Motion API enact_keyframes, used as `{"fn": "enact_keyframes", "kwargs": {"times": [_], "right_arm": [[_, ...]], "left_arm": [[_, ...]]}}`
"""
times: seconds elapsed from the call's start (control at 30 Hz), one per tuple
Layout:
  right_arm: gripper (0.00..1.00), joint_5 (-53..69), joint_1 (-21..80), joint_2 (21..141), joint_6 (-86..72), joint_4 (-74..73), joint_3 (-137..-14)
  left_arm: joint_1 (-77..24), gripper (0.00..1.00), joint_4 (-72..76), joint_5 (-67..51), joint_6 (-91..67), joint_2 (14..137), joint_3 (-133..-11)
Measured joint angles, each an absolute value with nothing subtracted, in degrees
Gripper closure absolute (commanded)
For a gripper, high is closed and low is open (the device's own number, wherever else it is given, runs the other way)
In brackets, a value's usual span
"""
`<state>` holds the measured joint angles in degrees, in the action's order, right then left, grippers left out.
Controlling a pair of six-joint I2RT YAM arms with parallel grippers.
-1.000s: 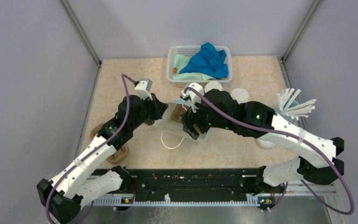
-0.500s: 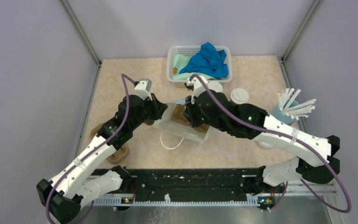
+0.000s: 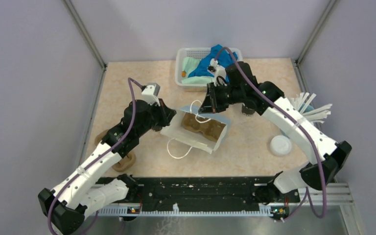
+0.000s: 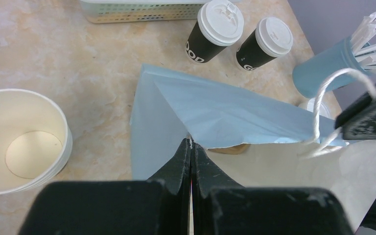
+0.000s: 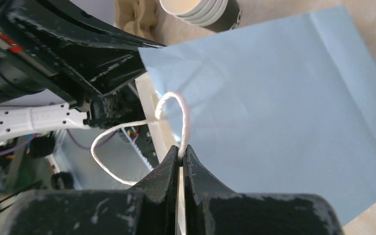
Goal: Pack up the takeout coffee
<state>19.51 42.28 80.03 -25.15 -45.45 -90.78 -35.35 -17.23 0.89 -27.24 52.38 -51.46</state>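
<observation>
Found left tool (image 4: 191, 145) clenched on the upper edge of the paper bag (image 3: 194, 141), fingers pressed flat together with the paper pinched between them. Found right tool (image 5: 181, 152) clenched on the bag's white cord handle (image 5: 185, 115), holding that side up at the far rim. Bag mouth held open between the two tools, light blue outside, white inside. Brown pulp tray (image 3: 203, 125) seen within the bag, no cups in it. Second cord handle (image 3: 176, 149) sticking out in the air at the near side of the bag.

Located two lidded cups of takeout coffee in the left wrist view: left coffee cup (image 4: 214, 29) and right coffee cup (image 4: 267, 42), upright, side by side, just apart, on the surface beyond the bag and near the white basket (image 4: 142, 11). Both outside the bag. Both hidden under the right arm in the overhead view.

Also recorded: open cup (image 4: 24, 142) without lid, cream inside, beside the bag at the left; light blue cup of white sticks (image 3: 305, 110) at the right; loose white lid (image 3: 280, 145) flat on the surface, well apart from the bag; blue cloth (image 3: 220, 61) in the basket.
</observation>
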Motion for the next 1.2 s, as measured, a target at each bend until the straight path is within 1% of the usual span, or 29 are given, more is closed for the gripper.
{"fn": "enact_keyframes", "kwargs": {"times": [0.1,0.2,0.33,0.4,0.57,0.67,0.73,0.77,0.93,1.07,1.2], "right_arm": [[1.00,27.03,38.81,83.18,-25.28,-45.89,-90.39],[1.00,30.65,37.21,85.17,-25.63,-46.41,-90.39],[1.00,32.80,35.20,85.47,-27.68,-46.24,-90.30],[0.97,33.65,33.80,85.14,-29.39,-44.71,-89.41],[0.97,34.79,32.49,86.19,-33.17,-43.20,-87.64],[0.94,35.64,32.34,88.58,-35.42,-42.54,-87.31],[0.87,35.73,32.08,89.12,-36.32,-42.48,-86.65],[0.81,35.75,31.94,89.38,-36.88,-42.74,-86.52],[0.60,34.83,31.38,89.54,-37.50,-44.53,-88.66],[0.43,33.30,31.33,88.16,-35.79,-48.90,-92.66],[0.26,30.85,31.33,83.92,-31.97,-55.70,-96.47]], "left_arm": [[-35.35,1.00,-17.26,0.86,-27.03,52.38,-51.46],[-35.35,1.00,-17.28,0.86,-26.85,52.40,-51.48],[-35.35,1.00,-17.28,0.71,-26.81,52.40,-51.55],[-35.35,1.00,-17.32,0.19,-26.76,52.42,-51.55],[-35.35,1.00,-17.78,-0.64,-26.46,52.42,-51.64],[-35.35,1.00,-17.80,-0.78,-26.41,52.80,-51.68],[-35.35,1.00,-17.96,-1.06,-26.44,53.04,-51.77],[-35.35,1.00,-18.11,-1.15,-26.44,53.17,-51.79],[-35.35,1.00,-18.85,-0.58,-26.72,53.63,-52.53],[-35.35,1.00,-19.42,0.40,-27.24,54.04,-53.08],[-35.35,1.00,-19.64,0.86,-27.75,54.74,-53.65]]}}
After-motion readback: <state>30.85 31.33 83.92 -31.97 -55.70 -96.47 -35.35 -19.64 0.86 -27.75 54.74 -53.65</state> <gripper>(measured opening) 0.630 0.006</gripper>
